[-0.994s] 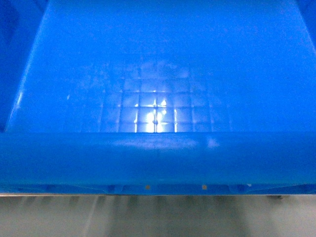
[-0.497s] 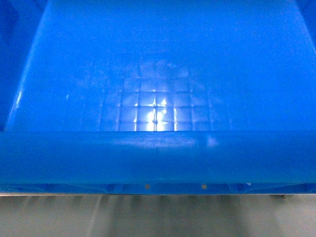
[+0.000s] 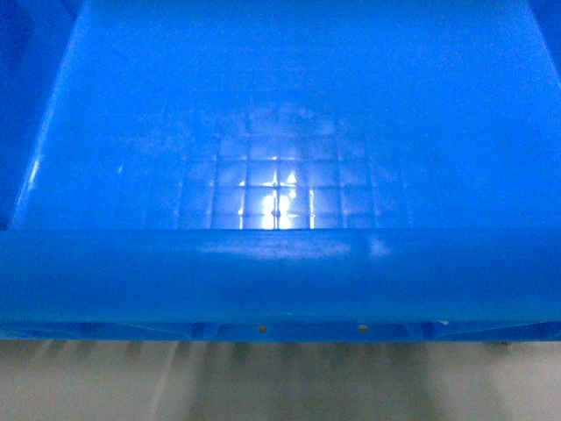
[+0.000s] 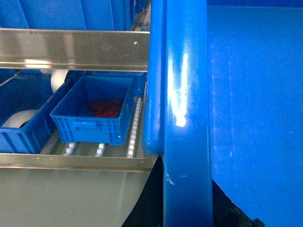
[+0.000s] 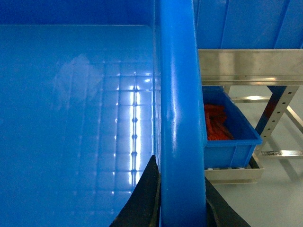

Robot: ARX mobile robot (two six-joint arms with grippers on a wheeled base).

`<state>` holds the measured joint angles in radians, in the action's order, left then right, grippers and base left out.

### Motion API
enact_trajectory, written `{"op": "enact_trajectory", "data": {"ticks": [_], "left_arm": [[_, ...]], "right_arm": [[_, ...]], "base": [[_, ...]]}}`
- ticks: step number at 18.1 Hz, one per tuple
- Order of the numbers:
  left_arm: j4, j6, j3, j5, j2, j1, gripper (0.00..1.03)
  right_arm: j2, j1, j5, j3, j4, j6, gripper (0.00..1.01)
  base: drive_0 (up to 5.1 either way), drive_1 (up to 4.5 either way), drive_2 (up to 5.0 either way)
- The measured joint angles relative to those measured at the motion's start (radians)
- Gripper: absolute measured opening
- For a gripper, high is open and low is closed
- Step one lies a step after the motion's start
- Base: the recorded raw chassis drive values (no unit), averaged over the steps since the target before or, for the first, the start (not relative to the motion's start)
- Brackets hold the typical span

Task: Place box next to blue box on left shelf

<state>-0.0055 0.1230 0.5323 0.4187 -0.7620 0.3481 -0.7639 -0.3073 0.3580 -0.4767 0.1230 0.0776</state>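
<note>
Since the earlier head frames, the near rim of the crate has crept slightly upward in view and more pale floor shows beneath it; you are carrying the load, and it is moving a little.

The crate is held off the ground between both arms and fills the head view, its grid-embossed base empty. The right gripper is clamped over the crate's right rim, one dark finger inside the wall and one outside. The left gripper sits at the left rim, but only dark shapes show beside and below the rim, so you cannot tell from these views how its jaws stand.

Progress, as a judgement: pick-up done, placement not. The left roller shelf lies just beside and below the crate's left wall. The small blue box with red contents already rests on its rollers, with a bare roller lane beside it. The crate is not on the deck yet.

Orientation: the crate is upright, mouth upward, roughly level. Its gripped rims run away from you toward the racking; which axis is the longer one cannot be told at this range.
</note>
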Motion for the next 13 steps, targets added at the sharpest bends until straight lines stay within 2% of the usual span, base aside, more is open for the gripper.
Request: {"op": "enact_trajectory", "data": {"ticks": [13], "left_arm": [[-0.003, 0.000, 0.000, -0.001, 0.000, 0.000, 0.07]], "right_arm": [[0.000, 0.000, 0.000, 0.000, -0.003, 0.000, 0.09]], "base": [[0.0, 0.00, 0.0]]}}
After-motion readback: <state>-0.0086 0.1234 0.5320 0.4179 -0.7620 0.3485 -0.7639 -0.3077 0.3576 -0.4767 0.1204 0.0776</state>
